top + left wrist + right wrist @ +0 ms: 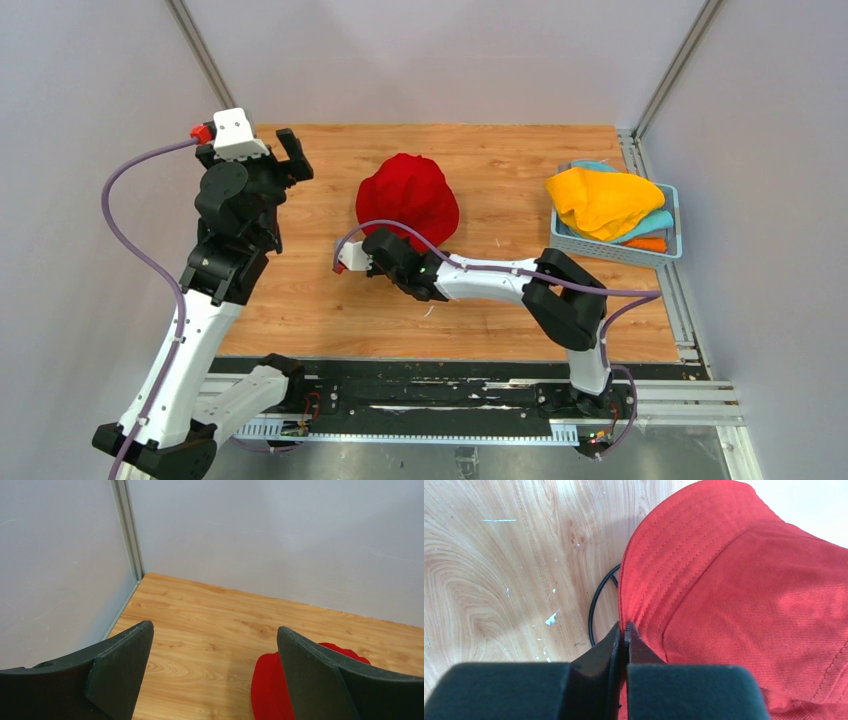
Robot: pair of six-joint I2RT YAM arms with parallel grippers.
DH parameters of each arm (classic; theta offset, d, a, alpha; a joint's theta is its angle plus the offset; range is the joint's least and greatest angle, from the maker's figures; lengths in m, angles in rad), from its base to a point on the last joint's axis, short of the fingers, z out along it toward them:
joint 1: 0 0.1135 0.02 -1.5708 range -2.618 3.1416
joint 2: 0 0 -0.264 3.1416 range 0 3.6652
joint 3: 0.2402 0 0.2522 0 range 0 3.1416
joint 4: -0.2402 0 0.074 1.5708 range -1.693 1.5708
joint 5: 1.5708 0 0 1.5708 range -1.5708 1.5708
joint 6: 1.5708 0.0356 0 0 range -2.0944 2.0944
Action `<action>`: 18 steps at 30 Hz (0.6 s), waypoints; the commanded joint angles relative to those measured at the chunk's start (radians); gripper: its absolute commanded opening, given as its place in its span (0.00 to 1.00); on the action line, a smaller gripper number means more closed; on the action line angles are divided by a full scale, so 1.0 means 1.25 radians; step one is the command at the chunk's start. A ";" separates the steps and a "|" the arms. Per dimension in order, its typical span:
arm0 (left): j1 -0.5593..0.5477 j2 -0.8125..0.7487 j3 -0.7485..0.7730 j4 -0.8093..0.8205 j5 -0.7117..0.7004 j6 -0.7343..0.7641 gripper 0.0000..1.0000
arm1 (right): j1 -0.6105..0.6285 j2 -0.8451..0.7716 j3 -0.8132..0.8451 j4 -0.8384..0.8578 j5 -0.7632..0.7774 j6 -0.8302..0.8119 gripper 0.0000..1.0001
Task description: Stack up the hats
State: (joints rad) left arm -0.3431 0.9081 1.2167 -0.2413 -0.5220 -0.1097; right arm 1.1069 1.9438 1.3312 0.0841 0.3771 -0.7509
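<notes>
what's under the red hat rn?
Under the red fabric bucket hat, only a thin black wire loop peeks out past the brim on the wooden table. Everything else beneath is covered by the fabric.

We are looking along the right gripper (625,630), whose two dark fingers are pressing together with no gap at the tips. They are pinching the stitched brim edge of the red bucket hat (744,590), which is filling the right half of the view. A thin black wire (595,605) is curving out from under the brim onto the wooden table (489,570). Small white flecks (552,617) are lying on the wood just beside the wire.
</notes>
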 commanded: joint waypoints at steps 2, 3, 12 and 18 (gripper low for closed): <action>0.009 0.004 -0.002 0.025 0.003 -0.009 0.98 | 0.016 0.016 0.014 -0.036 -0.009 0.036 0.20; 0.008 0.005 -0.002 0.025 0.004 -0.009 0.98 | 0.016 0.009 0.012 -0.037 -0.010 0.038 0.37; 0.009 0.010 0.002 0.028 0.004 -0.013 0.98 | 0.018 -0.053 -0.022 -0.053 -0.017 0.063 0.84; 0.009 0.015 0.014 0.029 -0.007 -0.019 0.98 | 0.023 -0.193 -0.045 -0.105 -0.034 0.092 0.84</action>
State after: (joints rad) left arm -0.3367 0.9215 1.2167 -0.2405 -0.5194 -0.1207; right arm 1.1126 1.8530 1.2881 -0.0021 0.3580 -0.6853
